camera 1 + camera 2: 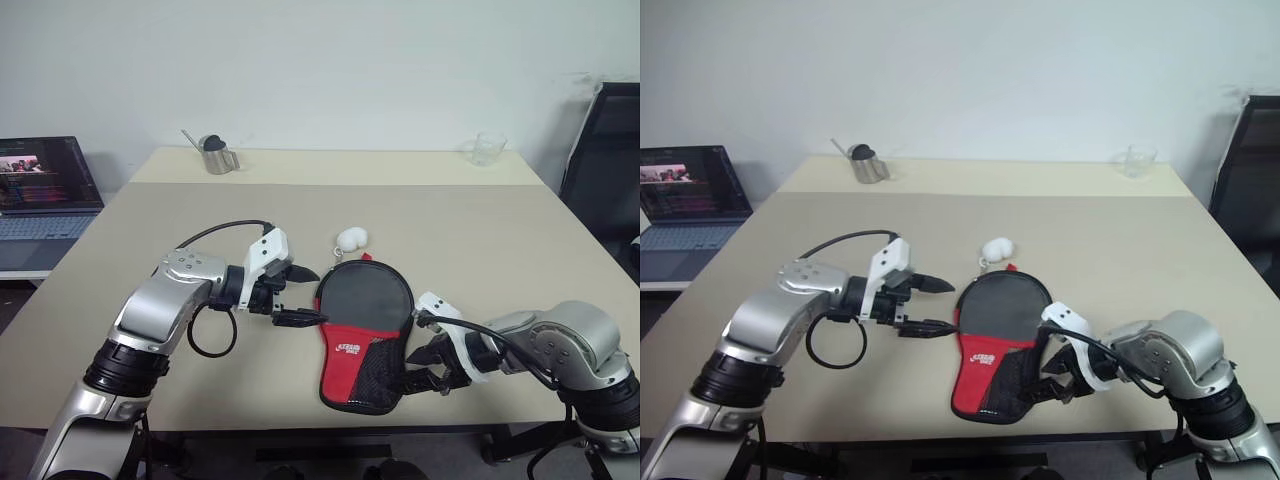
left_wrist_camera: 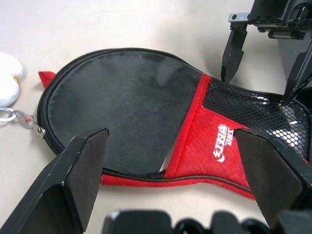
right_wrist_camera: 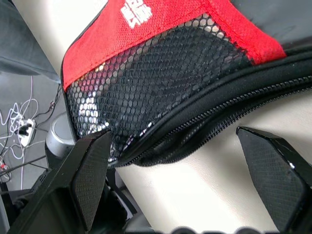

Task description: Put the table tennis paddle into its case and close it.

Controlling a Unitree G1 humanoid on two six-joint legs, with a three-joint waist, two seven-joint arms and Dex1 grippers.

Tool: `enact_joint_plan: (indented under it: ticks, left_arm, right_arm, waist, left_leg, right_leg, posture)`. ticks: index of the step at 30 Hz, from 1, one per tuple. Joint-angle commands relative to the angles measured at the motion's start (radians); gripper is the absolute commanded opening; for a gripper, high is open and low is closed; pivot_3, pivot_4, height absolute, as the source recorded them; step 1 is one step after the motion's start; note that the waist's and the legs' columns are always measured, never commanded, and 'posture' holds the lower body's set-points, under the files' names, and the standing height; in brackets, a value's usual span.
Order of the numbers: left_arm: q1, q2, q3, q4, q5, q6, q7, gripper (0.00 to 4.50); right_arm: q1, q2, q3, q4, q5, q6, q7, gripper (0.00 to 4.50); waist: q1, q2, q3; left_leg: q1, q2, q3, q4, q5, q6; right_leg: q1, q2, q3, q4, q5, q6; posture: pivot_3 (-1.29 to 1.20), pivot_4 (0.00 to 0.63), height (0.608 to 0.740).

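The case [image 1: 362, 335] lies flat near the table's front edge, with its round black end away from me and its red panel and mesh pocket [image 2: 253, 109] toward me. Its zipper edge [image 3: 214, 112] gapes a little along the right side. The paddle is hidden. My left gripper [image 1: 300, 296] hovers open just left of the case's round part, its fingers [image 2: 78, 175] both pointing at the case's left edge. My right gripper [image 1: 418, 367] is open at the mesh end's right side, its fingers [image 3: 90, 170] straddling the zipper seam. Nothing is held.
A small white ball [image 1: 350, 238] on a metal clip lies at the case's far end. A metal cup [image 1: 217, 155] and a glass [image 1: 487, 148] stand on the far side of the table. A laptop [image 1: 45, 190] sits far left, and a black chair [image 1: 610, 170] is at the right.
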Motion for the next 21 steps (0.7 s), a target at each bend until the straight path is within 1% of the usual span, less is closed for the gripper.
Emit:
enact_joint_plan:
  ticks: [1,2,7,12,13,18,21]
  left_arm:
    - [-0.004,0.01,0.016,-0.053,-0.018,0.002,0.01,4.5]
    - [-0.001,0.011,0.019,-0.054,-0.018,0.002,0.013,4.5]
    - [0.006,0.017,0.025,-0.058,-0.02,0.002,0.022,4.5]
    - [0.007,0.023,0.02,-0.037,-0.002,-0.006,0.036,4.5]
    - [0.004,0.021,0.019,-0.032,-0.001,-0.007,0.037,4.5]
    - [-0.009,0.018,0.013,-0.019,-0.001,-0.013,0.039,4.5]
    - [-0.012,0.018,0.01,-0.011,0.001,-0.019,0.036,4.5]
  right_arm:
    - [-0.024,0.014,0.021,0.014,0.036,0.007,-0.046,3.84]
    - [-0.029,0.019,0.024,0.02,0.037,0.007,-0.057,3.56]
    - [-0.047,0.023,0.032,0.031,0.064,0.007,-0.087,1.78]
    - [-0.068,0.008,0.045,0.033,0.061,0.007,-0.084,0.1]
    - [-0.075,-0.007,0.051,0.026,0.061,0.007,-0.066,0.03]
    - [-0.069,-0.081,0.085,-0.056,0.098,0.004,0.038,0.03]
    - [-0.055,-0.102,0.096,-0.085,0.106,-0.004,0.07,0.03]
  waist:
    - [0.0,0.0,0.0]
    - [0.0,0.0,0.0]
    - [0.001,0.0,0.0]
    - [0.001,0.0,0.0]
    - [0.001,0.0,0.0]
    - [0.003,0.0,0.0]
    - [0.003,0.0,0.0]
  left_leg:
    - [0.0,0.0,0.0,0.0,0.0,0.0]
    - [0.0,0.0,0.0,0.0,0.0,0.0]
    - [0.001,0.0,0.0,0.001,0.0,0.0]
    - [0.001,0.0,0.0,0.002,0.0,0.0]
    - [0.001,0.0,0.0,0.002,0.0,0.0]
    - [0.001,0.0,0.0,0.002,0.0,0.0]
    - [0.0,0.0,0.0,0.001,0.0,0.0]
  right_leg:
    - [0.0,0.0,0.0,0.001,0.0,0.0]
    - [0.0,0.0,0.0,0.002,0.0,0.0]
    - [-0.001,0.0,0.0,0.005,-0.001,-0.002]
    - [-0.001,0.0,0.001,0.006,-0.001,-0.002]
    - [-0.001,0.0,0.001,0.006,-0.001,-0.002]
    - [-0.001,0.0,0.001,0.006,-0.001,-0.002]
    - [-0.001,0.0,0.001,0.005,-0.001,-0.002]
  posture:
    - [0.0,0.15,0.74]
    - [0.0,0.15,0.74]
    - [0.0,0.15,0.74]
    - [0.0,0.15,0.74]
    - [0.0,0.15,0.74]
    - [0.0,0.15,0.74]
    - [0.0,0.15,0.74]
